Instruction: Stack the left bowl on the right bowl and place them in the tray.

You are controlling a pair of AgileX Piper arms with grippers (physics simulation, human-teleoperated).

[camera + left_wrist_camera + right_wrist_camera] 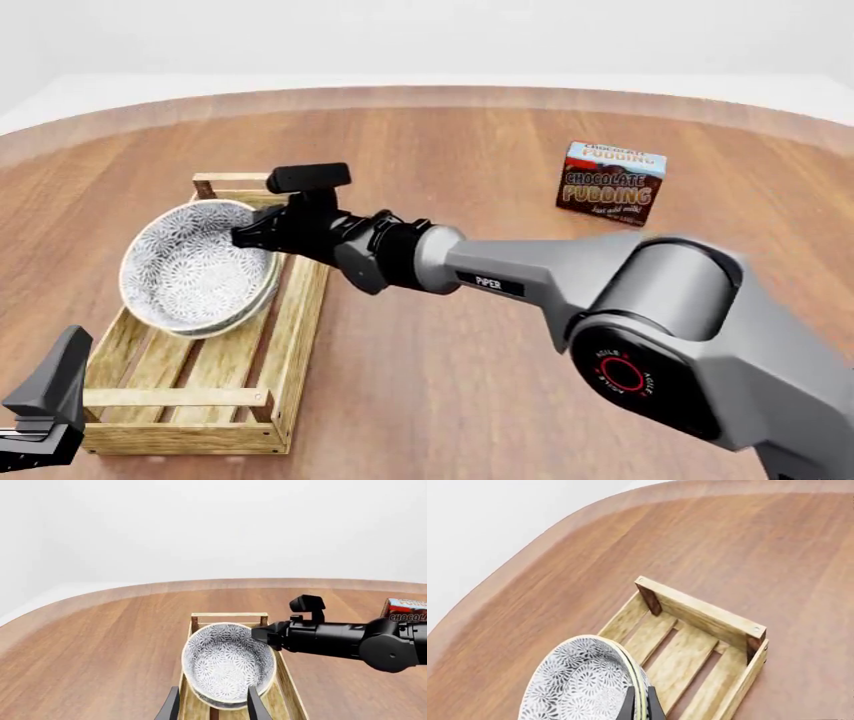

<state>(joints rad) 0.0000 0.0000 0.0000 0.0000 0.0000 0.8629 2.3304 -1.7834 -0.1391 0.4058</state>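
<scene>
1. Bowls first: the two nested grey-and-white flower-patterned bowls hang tilted over the far half of the long light-wood slatted tray, one seated inside the other, their low edge close to or perhaps touching the slats; I cannot tell which.
2. The right gripper, a black two-finger tool on the silver-grey arm, is pinched onto the rim of the stack on the side toward the tray's right wall; the right wrist view shows its fingers straddling both rims.
3. The left gripper hovers over the tray's near end, fingers spread apart and holding nothing.
4. To finish well, I judge the stack should be levelled and lowered until its base sits flat on the slats between the tray's long walls.
5. Only then part the fingers, and lift straight away from the tray so the rim is not dragged.
6. The brown chocolate pudding box stands well apart from the tray and needs no attention.
</scene>
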